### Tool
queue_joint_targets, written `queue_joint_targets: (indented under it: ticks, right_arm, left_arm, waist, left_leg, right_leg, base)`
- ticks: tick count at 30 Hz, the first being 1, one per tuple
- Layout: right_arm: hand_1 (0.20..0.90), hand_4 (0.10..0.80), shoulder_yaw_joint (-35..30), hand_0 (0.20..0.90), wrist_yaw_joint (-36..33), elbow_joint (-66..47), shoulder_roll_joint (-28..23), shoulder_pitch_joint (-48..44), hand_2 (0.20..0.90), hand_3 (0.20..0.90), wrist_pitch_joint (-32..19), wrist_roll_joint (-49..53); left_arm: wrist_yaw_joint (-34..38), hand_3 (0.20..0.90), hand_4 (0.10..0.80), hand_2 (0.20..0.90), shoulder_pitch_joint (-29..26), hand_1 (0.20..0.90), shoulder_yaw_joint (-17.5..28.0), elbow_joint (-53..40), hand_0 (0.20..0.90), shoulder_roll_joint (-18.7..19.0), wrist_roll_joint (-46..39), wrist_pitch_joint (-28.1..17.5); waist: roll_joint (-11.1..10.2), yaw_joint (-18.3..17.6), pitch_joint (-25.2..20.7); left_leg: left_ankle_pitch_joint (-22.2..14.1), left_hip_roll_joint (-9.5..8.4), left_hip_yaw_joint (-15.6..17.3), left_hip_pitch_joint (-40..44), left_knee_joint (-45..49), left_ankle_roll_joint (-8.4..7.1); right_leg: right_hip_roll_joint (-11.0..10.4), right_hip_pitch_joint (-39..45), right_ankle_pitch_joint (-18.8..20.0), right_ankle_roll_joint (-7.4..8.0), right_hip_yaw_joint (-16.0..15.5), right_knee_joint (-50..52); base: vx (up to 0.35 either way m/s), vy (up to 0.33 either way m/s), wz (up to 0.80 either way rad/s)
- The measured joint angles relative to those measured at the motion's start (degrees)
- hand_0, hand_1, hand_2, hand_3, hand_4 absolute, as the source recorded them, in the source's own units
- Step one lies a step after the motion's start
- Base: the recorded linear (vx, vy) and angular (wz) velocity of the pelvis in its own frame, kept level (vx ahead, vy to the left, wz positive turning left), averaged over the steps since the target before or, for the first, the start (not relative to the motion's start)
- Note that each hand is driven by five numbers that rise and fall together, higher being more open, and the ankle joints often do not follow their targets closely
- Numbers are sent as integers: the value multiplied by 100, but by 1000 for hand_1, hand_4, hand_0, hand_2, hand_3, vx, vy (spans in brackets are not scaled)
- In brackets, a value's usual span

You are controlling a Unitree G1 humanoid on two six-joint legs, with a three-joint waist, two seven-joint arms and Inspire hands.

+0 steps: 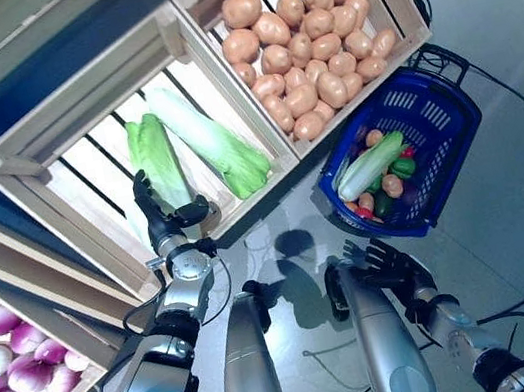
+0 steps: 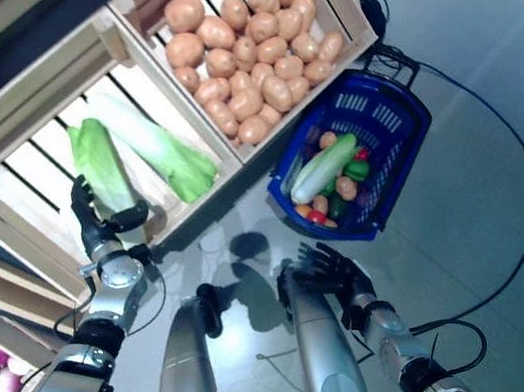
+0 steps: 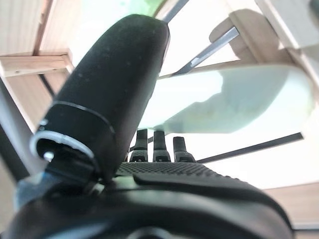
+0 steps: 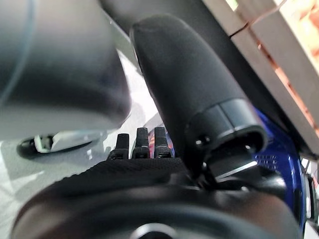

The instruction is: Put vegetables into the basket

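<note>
Right hand (image 1: 388, 265): low over the floor, near the blue basket (image 1: 439, 134), fingers relaxed, grasping nothing. Left hand (image 1: 160, 219): raised at the front edge of the wooden crate (image 1: 55, 172), fingers straight and released, just beside the nearer of two green cabbages (image 1: 156, 159); contact cannot be confirmed. Second cabbage (image 1: 212, 142): lies beside the first in the same crate. Basket: on the floor, containing a cabbage and mixed vegetables (image 1: 381, 180). Beyond: a crate of potatoes (image 1: 306, 41)
</note>
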Motion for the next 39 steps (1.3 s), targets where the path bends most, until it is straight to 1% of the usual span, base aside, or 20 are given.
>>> queue_joint_targets:
  ticks: [1, 3, 7, 9, 11, 14, 17, 22, 26, 27, 28, 29, 31, 32, 33, 34, 36, 37, 39]
  right_arm:
    - [900, 800, 0, 900, -1, 0, -9, -10, 900, 900, 0, 0]
    - [900, 800, 0, 900, -4, 5, -44, -54, 900, 900, 0, 3]
    - [900, 800, 2, 900, -20, 5, -72, -224, 900, 900, 0, 228]
    - [900, 800, 20, 900, -34, 5, -72, -323, 900, 900, 1, 397]
    - [900, 800, 20, 900, -102, 15, -82, -374, 900, 900, 2, 412]
    - [900, 800, 43, 900, -107, 15, -81, -496, 900, 900, 2, 417]
    - [900, 800, 72, 900, -179, 17, -81, -624, 900, 900, 1, 440]
    - [900, 800, 257, 900, -316, 30, -91, -832, 900, 900, 0, 460]
    - [900, 800, 282, 900, -334, 38, -91, -1016, 900, 900, 1, 627]
    - [900, 800, 281, 900, -335, 38, -91, -1039, 900, 900, 0, 628]
    - [900, 800, 281, 900, -335, 38, -96, -1060, 900, 900, 1, 629]
    - [900, 800, 278, 900, -336, 35, -97, -1096, 900, 900, 0, 631]
    - [900, 800, 284, 900, -336, 35, -90, -1103, 900, 900, 1, 632]
    - [900, 800, 287, 900, -336, 29, -107, -1079, 900, 900, 1, 632]
    - [900, 800, 276, 900, -337, 27, -124, -1050, 900, 900, 0, 632]
    - [900, 800, 254, 900, -341, 16, -126, -1064, 900, 900, -15, 634]
    - [900, 800, 258, 900, -341, 35, -93, -978, 900, 900, -7, 642]
    - [900, 800, 259, 900, -341, 35, -81, -939, 900, 900, -7, 655]
    - [900, 800, 255, 900, -341, 34, -79, -889, 900, 900, -7, 661]
  left_arm:
    - [-21, 900, 800, 900, -41, 900, 0, 12, 900, 43, -66, 34]
    - [-151, 900, 800, 900, -264, 900, 24, 341, 900, 176, -224, 120]
    - [-432, 900, 800, 900, -446, 900, 99, 749, 900, 264, -571, 360]
    - [-578, 900, 800, 900, -532, 900, 93, 1031, 900, 290, -700, 612]
    - [-479, 900, 800, 900, -581, 900, 59, 1086, 900, 291, -741, 576]
    - [-444, 900, 800, 900, -813, 900, 103, 1398, 900, 360, -808, 677]
    - [-229, 900, 800, 900, -991, 900, 103, 1587, 900, 358, -808, 703]
    - [14, 900, 800, 900, -1156, 900, 87, 1646, 900, 359, -805, 729]
    - [19, 900, 800, 900, -1282, 900, 14, 1675, 900, 370, -807, 744]
    - [19, 848, 765, 848, -1289, 848, 13, 1670, 848, 374, -807, 745]
    - [19, 418, 478, 418, -1288, 418, 13, 1668, 418, 386, -808, 744]
    - [18, 300, 400, 300, -1296, 300, 11, 1654, 300, 396, -808, 744]
    - [6, 300, 400, 300, -1310, 300, -14, 1577, 300, 411, -813, 744]
    - [7, 300, 400, 300, -1306, 300, -15, 1573, 300, 412, -847, 744]
    - [24, 300, 400, 300, -1300, 300, -7, 1591, 300, 447, -913, 744]
    - [-16, 300, 400, 300, -1328, 300, 27, 1602, 300, 516, -971, 753]
    - [-328, 300, 400, 300, -1329, 300, 52, 1539, 300, 602, -1029, 754]
    - [-407, 300, 400, 300, -1330, 300, 47, 1523, 300, 598, -1034, 771]
    - [-472, 300, 400, 300, -1231, 300, 56, 1523, 300, 589, -1172, 816]
  waist:
    - [-2, -4, 6]
    - [-6, -19, 15]
    - [-13, -80, 20]
    - [-27, -126, 31]
    - [-33, -114, 54]
    - [-33, -115, 55]
    - [-27, -115, 56]
    - [-13, -81, 54]
    - [-5, -69, 53]
    - [-3, -69, 52]
    - [1, -68, 50]
    - [2, -66, 50]
    - [4, -85, 51]
    - [9, -101, 50]
    - [30, -100, 47]
    - [28, -85, 58]
    - [18, -83, 57]
    - [15, -100, 57]
    - [4, -91, 60]
  left_leg:
    - [0, 5, -4, -25, 16, 0]
    - [0, 37, -6, -132, 90, 0]
    - [0, 64, -4, -318, 162, 0]
    - [-3, 76, -8, -438, 233, -5]
    - [-7, 74, -4, -471, 237, -12]
    - [-11, 79, -7, -503, 241, -12]
    - [-12, 81, -11, -623, 273, -9]
    - [-24, 81, -14, -826, 415, 10]
    - [-29, 80, -17, -947, 454, 20]
    - [-44, 79, -25, -975, 491, 45]
    - [-52, 81, -28, -1000, 500, 57]
    - [-52, 79, -16, -1022, 476, 56]
    - [-65, 54, 1, -1063, 500, 80]
    - [-185, 33, 61, -1081, 804, 279]
    - [-538, 2, 247, -999, 1231, 435]
    - [-703, -6, 242, -958, 1138, 353]
    - [-701, -7, 250, -979, 1047, 352]
    - [-699, -33, 273, -967, 1021, 347]
    - [-677, -25, 283, -884, 1017, 313]
  right_leg:
    - [5, -25, 1, -1, -2, 17]
    - [20, -132, -2, -11, 1, 74]
    - [52, -305, -1, -11, 2, 115]
    - [62, -406, 0, -10, 0, 157]
    - [64, -441, 0, -10, 7, 166]
    - [71, -485, 0, -11, 7, 172]
    - [73, -602, 0, -11, 7, 208]
    - [69, -797, 0, -11, 23, 310]
    - [64, -914, 2, -7, 48, 322]
    - [54, -931, 6, -2, 50, 327]
    - [61, -950, 9, 3, 51, 330]
    - [68, -977, 10, 8, 46, 320]
    - [32, -1027, 15, 15, 76, 254]
    - [-4, -1028, 18, 17, 58, 277]
    - [-34, -1032, 25, 29, 36, 365]
    - [4, -1060, 51, 73, 42, 375]
    - [78, -1017, 61, 51, 66, 331]
    - [68, -993, 63, 54, 84, 317]
    - [79, -935, 67, 47, 101, 329]
  base:
    - [0, 0, 0]
    - [-8, 5, -2]
    - [-8, 3, 0]
    - [-18, 15, 0]
    - [0, 0, 0]
    - [-27, 11, -1]
    - [-36, 10, 0]
    - [-28, 18, 0]
    - [-25, 19, -1]
    - [-26, 18, -5]
    - [-22, 14, -7]
    - [0, 0, 0]
    - [-17, 7, 5]
    - [-11, -1, -6]
    - [-5, -5, -10]
    - [-2, -6, -5]
    - [1, -8, 23]
    - [-2, -12, 29]
    - [-2, -17, 0]
